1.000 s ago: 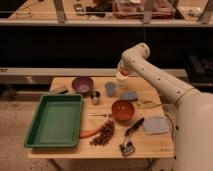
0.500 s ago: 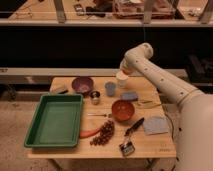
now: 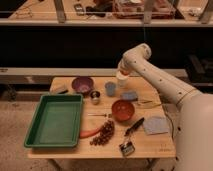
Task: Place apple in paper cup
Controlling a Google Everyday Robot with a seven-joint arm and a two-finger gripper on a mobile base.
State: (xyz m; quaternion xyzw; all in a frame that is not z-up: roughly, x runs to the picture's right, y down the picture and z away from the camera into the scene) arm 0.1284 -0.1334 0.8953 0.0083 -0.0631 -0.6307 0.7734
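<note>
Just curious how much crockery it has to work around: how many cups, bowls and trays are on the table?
Cups: 3 (paper cup, blue-grey cup, metal cup)
Bowls: 2 (purple bowl, red bowl)
Trays: 1 (green tray)
Total: 6
The tool hangs over the paper cup.
</note>
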